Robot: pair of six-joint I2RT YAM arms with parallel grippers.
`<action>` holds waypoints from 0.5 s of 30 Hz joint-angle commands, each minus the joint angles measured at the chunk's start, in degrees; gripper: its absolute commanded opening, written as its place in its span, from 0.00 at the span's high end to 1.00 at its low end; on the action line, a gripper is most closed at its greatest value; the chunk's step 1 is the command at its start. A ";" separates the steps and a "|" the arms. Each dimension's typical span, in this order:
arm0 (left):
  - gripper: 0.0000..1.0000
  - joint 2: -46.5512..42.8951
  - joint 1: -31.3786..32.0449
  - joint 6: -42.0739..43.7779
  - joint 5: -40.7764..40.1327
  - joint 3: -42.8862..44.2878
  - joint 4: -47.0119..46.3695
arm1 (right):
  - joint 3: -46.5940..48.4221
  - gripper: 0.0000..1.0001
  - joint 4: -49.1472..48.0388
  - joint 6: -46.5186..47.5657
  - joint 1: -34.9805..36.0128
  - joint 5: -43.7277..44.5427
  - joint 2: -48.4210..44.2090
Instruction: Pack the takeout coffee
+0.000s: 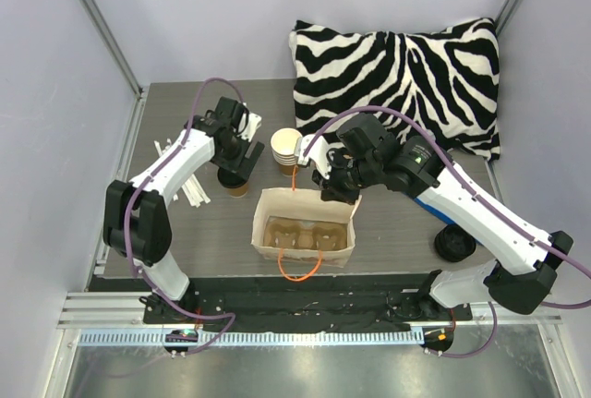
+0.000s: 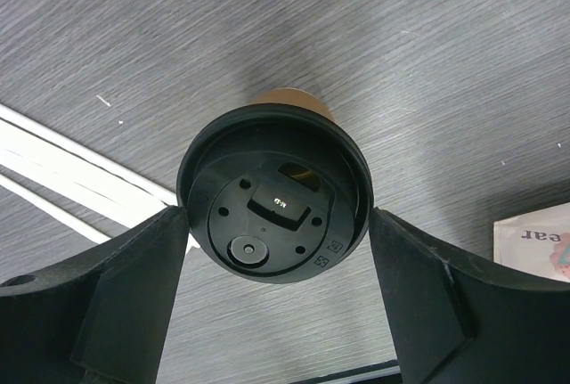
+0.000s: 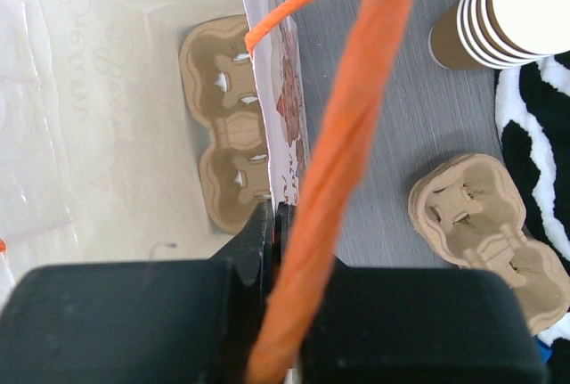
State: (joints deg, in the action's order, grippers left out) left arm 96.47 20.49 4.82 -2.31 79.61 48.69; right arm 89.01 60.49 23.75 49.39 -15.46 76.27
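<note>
The takeout coffee, a brown paper cup with a black lid, stands on the table left of the bag; it also shows in the top view. My left gripper reaches down over it, and both fingers touch the sides of the lid. The white paper bag stands open in the middle with a cardboard cup carrier on its floor. My right gripper is shut on the bag's far rim. The orange handle lies across that gripper.
A stack of cream cups stands behind the bag. A spare carrier lies behind the bag. White stirrers lie at the left. A zebra pillow fills the back right. Black lids sit at the right.
</note>
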 commanded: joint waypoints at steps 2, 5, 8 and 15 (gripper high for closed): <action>0.14 0.48 -0.36 -0.25 1.25 -0.60 -1.58 | 0.72 0.99 -1.43 0.42 0.01 -0.97 -0.07; 0.14 0.74 -0.28 -0.25 1.25 -1.04 -2.02 | 0.81 0.99 -1.51 0.42 0.01 -0.97 -0.07; 0.15 0.92 -0.28 -0.42 1.51 -1.48 -2.10 | 0.72 0.99 -1.34 0.51 0.01 -0.97 -0.16; 0.15 1.62 -0.45 -0.51 1.78 -2.44 -2.54 | 0.72 0.99 -1.43 0.51 0.01 -0.97 -0.24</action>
State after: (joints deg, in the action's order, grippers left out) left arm 96.64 20.49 4.75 -1.26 78.78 47.62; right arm 89.01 60.49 23.83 49.39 -15.59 76.27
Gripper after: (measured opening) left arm 0.852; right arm 0.046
